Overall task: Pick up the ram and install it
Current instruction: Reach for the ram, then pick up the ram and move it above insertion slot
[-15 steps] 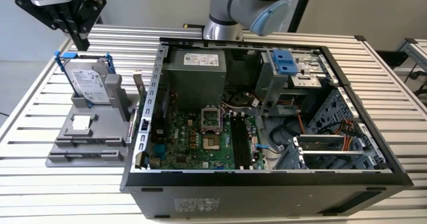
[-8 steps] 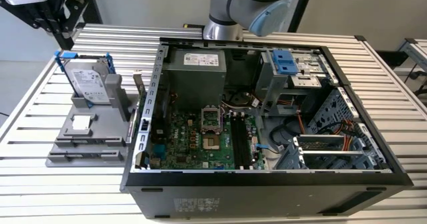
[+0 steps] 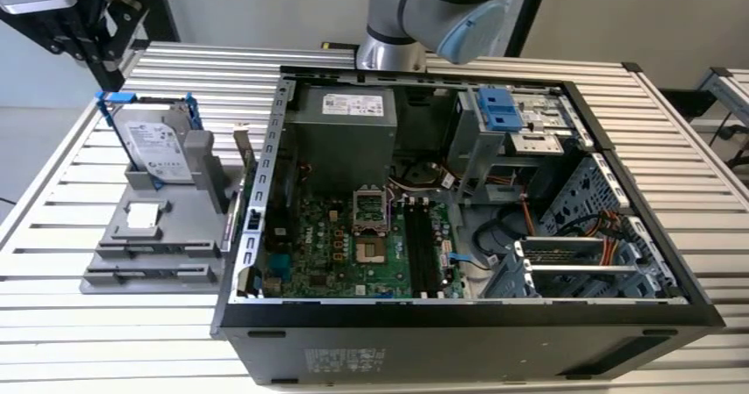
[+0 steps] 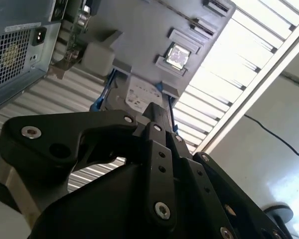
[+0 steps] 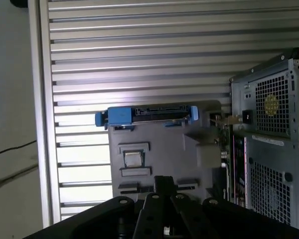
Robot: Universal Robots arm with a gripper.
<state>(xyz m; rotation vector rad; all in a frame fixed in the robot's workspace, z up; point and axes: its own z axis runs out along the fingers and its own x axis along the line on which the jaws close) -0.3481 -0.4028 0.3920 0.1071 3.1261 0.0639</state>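
A: Exterior view first: where's the ram (image 3: pixel 244 157)?
B: Standing on edge in the gray holder (image 3: pixel 175 232), at its front end, below and ahead of the claw (image 5: pixel 162 179). Upright like that, I judge, so its flat faces can be pinched from above.
A: And the claw?
B: Pressed together with nothing in it, well above the holder. The hard drive (image 3: pixel 153 144) stands past the ram, at the holder's back end.
A: The memory slots (image 3: pixel 427 249)?
B: Bare, inside the case.
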